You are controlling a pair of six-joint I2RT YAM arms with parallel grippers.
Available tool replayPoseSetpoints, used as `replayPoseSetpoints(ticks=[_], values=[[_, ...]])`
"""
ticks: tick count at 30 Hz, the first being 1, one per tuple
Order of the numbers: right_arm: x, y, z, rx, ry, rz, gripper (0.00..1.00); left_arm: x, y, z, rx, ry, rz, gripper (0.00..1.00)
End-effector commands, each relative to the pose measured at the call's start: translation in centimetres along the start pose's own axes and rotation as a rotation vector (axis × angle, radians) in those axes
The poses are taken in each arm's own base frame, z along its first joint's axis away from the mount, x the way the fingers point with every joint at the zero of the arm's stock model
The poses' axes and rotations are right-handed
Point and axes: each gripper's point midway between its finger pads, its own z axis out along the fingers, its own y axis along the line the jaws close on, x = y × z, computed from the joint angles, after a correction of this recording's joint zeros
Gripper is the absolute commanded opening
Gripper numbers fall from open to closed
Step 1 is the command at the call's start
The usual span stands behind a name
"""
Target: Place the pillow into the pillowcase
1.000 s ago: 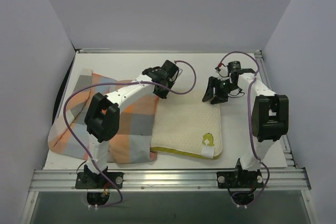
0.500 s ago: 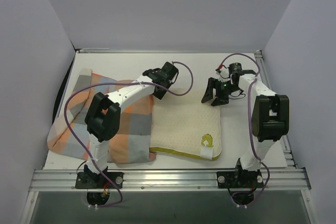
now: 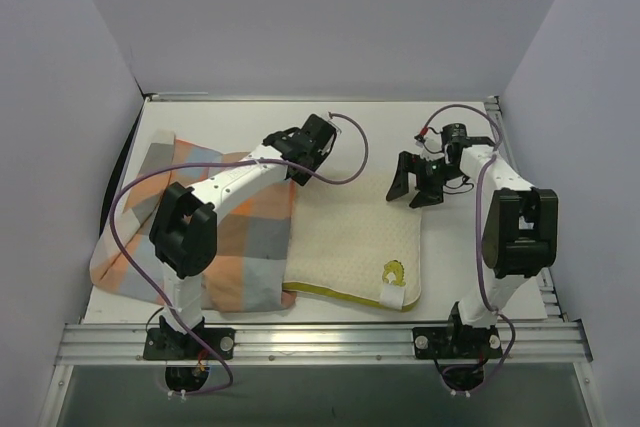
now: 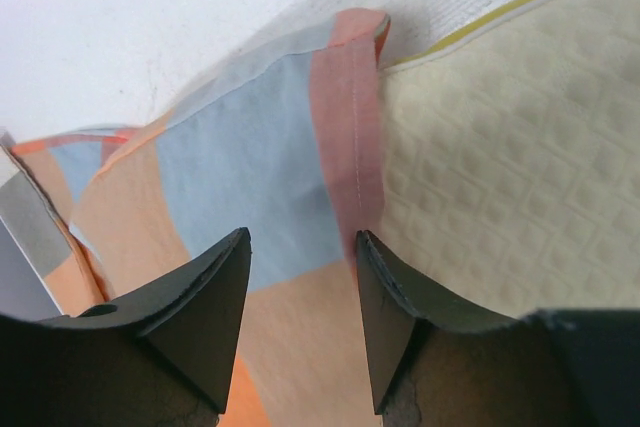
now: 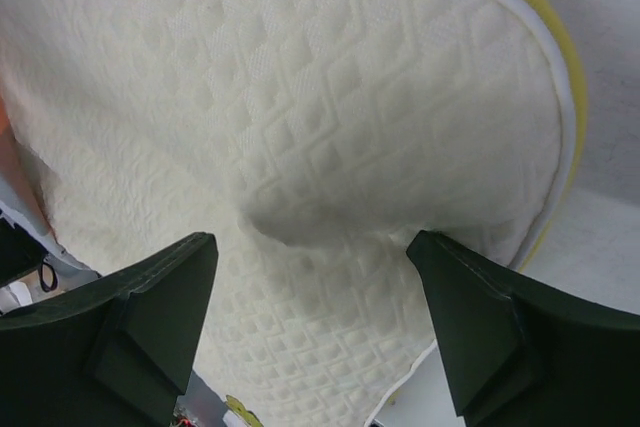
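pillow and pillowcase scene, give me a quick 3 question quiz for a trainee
1. True or false: the pillow lies fully inside the pillowcase.
2. Pick one. The right pincer is: A) open above the pillow, B) shut on the pillowcase, C) out of view.
3. Short answer: in the top view, on which side of the pillow does the pillowcase lie, and is the left pincer open or shut?

Key
1. False: most of the pillow lies bare on the table.
2. A
3. On the left; open, above the pillowcase's hem.
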Motion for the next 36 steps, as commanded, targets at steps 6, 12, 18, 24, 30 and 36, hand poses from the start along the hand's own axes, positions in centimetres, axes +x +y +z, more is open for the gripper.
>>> replayPoseSetpoints(ticks=[6,12,18,24,30,36], values=[[2.8,-1.5,-2.9,0.041,0.061,0.027,1.0,-1.8,1.4,-0.3,0.044,-0.059,-0.042,0.62],[4.2,-1.6,-1.4,-0.023,0.132,0.081,0.99,-2.0,-0.9,0.3,0.159,-0.056,-0.063,0.64],[4.1,-0.6,-0.5,-0.115,0.152,0.118,0.93,-4.0,-1.9,-1.7,0.277,-0.134,-0.092,0.68],[4.0,-0.3,-0.5,-0.141,0.153,0.122,0.89,-2.4,-0.6,1.2,0.16,-0.042,-0.075,0.66],[3.9,-0.3,-0.6,-0.142,0.149,0.121,0.89,-1.8,-0.6,2.5,0.164,0.007,-0.055,0.64],[4.2,-0.4,-0.4,-0.142,0.156,0.112,0.83,-1.5,0.7,3.8,0.133,0.031,-0.083,0.5]])
